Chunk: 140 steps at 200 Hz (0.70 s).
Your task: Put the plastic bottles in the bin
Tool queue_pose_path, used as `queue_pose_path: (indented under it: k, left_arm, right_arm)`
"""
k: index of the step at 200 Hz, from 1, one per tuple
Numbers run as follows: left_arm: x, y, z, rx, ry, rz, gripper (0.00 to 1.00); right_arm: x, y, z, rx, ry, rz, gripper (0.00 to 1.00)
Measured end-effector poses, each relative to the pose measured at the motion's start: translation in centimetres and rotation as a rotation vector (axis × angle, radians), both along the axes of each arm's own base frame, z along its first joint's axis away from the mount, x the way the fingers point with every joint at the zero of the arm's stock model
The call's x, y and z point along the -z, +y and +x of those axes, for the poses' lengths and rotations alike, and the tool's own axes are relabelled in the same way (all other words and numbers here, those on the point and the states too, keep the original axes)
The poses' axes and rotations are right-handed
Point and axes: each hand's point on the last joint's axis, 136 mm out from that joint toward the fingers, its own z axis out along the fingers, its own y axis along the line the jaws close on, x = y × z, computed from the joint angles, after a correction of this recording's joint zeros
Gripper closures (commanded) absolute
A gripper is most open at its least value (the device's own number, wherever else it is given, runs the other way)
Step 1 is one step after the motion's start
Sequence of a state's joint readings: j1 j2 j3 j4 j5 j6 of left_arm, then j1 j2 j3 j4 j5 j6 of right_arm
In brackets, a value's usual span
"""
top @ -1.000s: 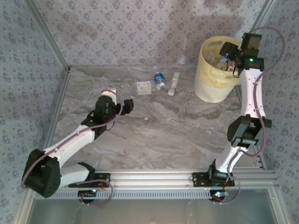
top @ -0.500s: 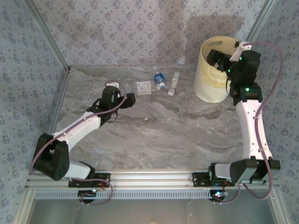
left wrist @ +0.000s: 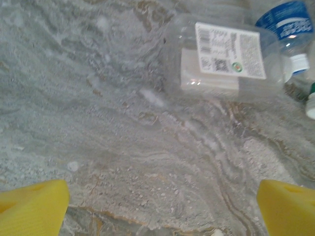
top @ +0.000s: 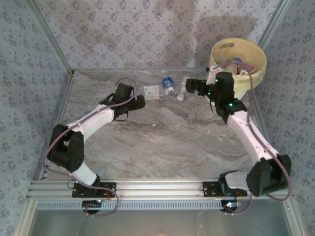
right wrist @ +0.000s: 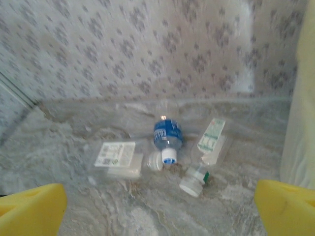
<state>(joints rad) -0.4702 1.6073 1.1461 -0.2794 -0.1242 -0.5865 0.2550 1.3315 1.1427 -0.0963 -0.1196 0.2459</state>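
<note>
We see both pincers released and holding nothing. The left gripper (left wrist: 160,206) hangs low over the table (top: 162,142), its jaws spread wide, probably so they can straddle the clear bottle (left wrist: 221,59) lying on its side just beyond them. The right gripper (right wrist: 160,204) hovers near the bin (top: 256,73), equally spread. It faces the three bottles left on the table, which suggests it is choosing its next pick.

These three lie together along the far edge by the wall (top: 147,34). The clear bottle is on the left, the blue-labelled bottle (top: 168,84) in the middle and the green-labelled bottle (top: 182,89) on the right, nearest the bin. That split suits one arm per side.

The bin stands in the far right corner, and it seems to hold several bottles already, though we cannot count them from above. We judge the task nearly finished, with a grasp due next.
</note>
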Motion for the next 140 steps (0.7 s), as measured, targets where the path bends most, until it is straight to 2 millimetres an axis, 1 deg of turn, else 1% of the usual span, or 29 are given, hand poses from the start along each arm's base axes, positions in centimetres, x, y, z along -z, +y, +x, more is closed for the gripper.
queue_pose_path:
  k: [12, 26, 47, 67, 88, 108, 128, 140]
  left_arm:
    - [0.6, 0.2, -0.2, -0.007, 0.023, 0.006, 0.02]
    - [0.9, 0.5, -0.5, -0.013, 0.040, 0.013, 0.02]
    - [1.1, 0.8, -0.6, -0.025, 0.050, 0.016, 0.02]
    - [1.4, 1.4, -0.6, -0.037, 0.057, 0.022, 0.02]
    - [2.4, 2.3, -1.0, -0.058, 0.080, 0.032, 0.02]
    - [3.5, 3.4, -1.4, -0.084, 0.108, 0.040, 0.02]
    - [3.9, 4.1, -1.5, -0.103, 0.118, 0.040, 0.02]
    - [4.0, 4.5, -1.3, -0.115, 0.118, 0.036, 0.02]
  right_arm:
    - [2.2, 0.5, 1.4, 0.014, 0.060, -0.022, 0.00]
    - [4.7, 1.0, 3.6, 0.041, 0.136, -0.048, 0.00]
    - [8.0, 1.2, 6.9, 0.094, 0.226, -0.086, 0.00]
    - [10.7, 1.3, 9.5, 0.136, 0.297, -0.116, 0.00]
    - [12.9, 1.6, 12.1, 0.165, 0.345, -0.136, 0.00]
    - [14.6, 1.8, 14.7, 0.203, 0.374, -0.144, 0.00]
    - [16.0, 1.8, 17.3, 0.252, 0.384, -0.150, 0.01]
    - [16.7, 1.7, 18.5, 0.282, 0.390, -0.157, 0.02]
